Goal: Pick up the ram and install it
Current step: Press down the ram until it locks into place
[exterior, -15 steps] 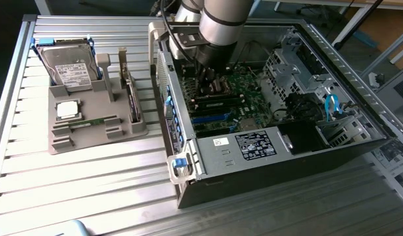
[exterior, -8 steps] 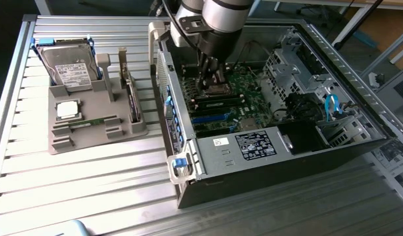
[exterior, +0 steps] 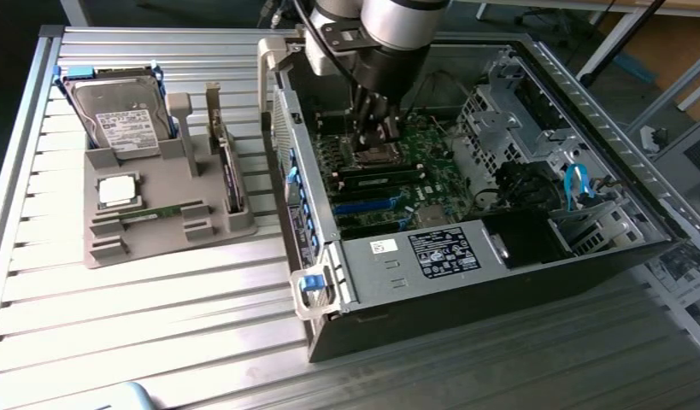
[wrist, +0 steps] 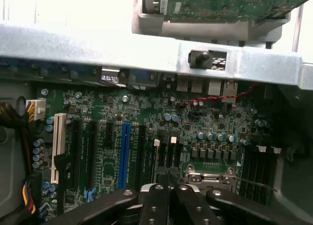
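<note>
I have the end effector point(exterior: 373, 141) down inside the open computer case point(exterior: 578, 94), in the upper middle of the exterior view, with its fingers point(wrist: 161, 195) pinched together and nothing visibly between them. It sits just above the motherboard point(exterior: 430, 166), next to the processor socket point(wrist: 208, 178). The ram point(exterior: 155, 213) is still on the grey holder point(exterior: 167, 235) at the left of the frame, lying flat in its slot just below the square processor chip point(exterior: 118, 190). The hard drive point(exterior: 120, 120) stands at the holder's far end, and everything rests on the ribbed metal counter point(exterior: 133, 325)
</note>
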### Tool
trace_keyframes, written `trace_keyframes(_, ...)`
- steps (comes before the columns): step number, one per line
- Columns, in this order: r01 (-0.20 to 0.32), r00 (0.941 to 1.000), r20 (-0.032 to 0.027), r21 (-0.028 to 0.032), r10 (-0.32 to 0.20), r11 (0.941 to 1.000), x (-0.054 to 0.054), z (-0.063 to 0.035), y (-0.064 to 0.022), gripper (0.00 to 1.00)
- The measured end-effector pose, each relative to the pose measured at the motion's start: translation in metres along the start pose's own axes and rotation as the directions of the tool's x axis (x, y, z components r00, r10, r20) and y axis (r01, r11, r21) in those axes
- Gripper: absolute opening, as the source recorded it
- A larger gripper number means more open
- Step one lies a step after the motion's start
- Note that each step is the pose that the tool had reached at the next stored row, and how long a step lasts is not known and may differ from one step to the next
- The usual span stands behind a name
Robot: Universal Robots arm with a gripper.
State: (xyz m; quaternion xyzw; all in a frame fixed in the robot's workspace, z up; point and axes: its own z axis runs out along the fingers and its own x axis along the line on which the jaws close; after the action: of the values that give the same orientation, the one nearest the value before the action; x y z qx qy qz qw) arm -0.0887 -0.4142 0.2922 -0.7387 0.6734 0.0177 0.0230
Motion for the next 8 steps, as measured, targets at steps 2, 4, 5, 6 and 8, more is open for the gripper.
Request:
trace_keyframes(2, 0.000, 1.0000, 0.0000, -0.0003, 0.000, 1.0000, 0.001, 0.0000, -0.0068, 0.11)
trace_keyframes(4, 0.000, 1.0000, 0.0001, -0.0006, 0.000, 1.0000, 0.001, 0.0001, -0.0138, 0.11)
trace_keyframes(5, 0.000, 1.0000, 0.0001, -0.0007, 0.000, 1.0000, 0.002, 0.0001, -0.0171, 0.11)
trace_keyframes(6, 0.000, 1.0000, 0.0001, -0.0008, 0.000, 1.0000, 0.002, 0.0001, -0.0198, 0.11)
trace_keyframes(8, 0.000, 1.0000, 0.0001, -0.0008, 0.000, 1.0000, 0.002, 0.0002, -0.0258, 0.11)
